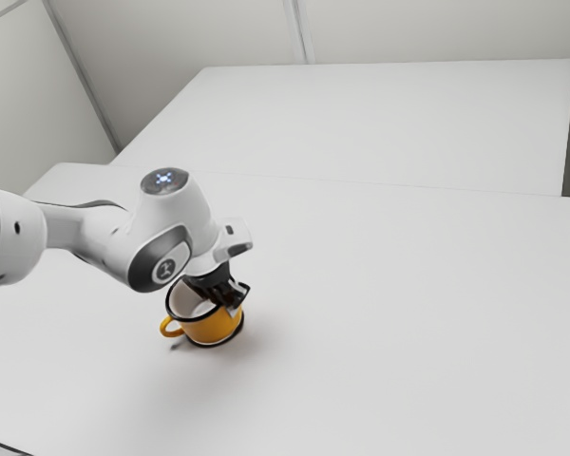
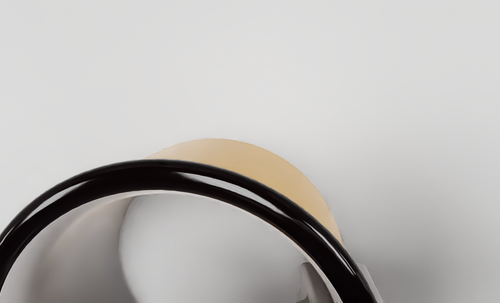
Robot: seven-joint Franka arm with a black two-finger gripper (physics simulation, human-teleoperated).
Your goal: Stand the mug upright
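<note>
Mug (image 1: 212, 328), wall pinched in the tool (image 1: 231, 302), leans slightly, mouth up; righting seems nearly done, wanting levelling, then release.

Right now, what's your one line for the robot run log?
mug: mouth up, looks slightly tilted | handle: toward exterior view's left | jaws: shut on mug's rim, one inside, one outside

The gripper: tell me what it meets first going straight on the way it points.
Most likely the mug: the gripper is at its rim, pointing downward, with the table below. How much depth remains ahead is unclear.
</note>
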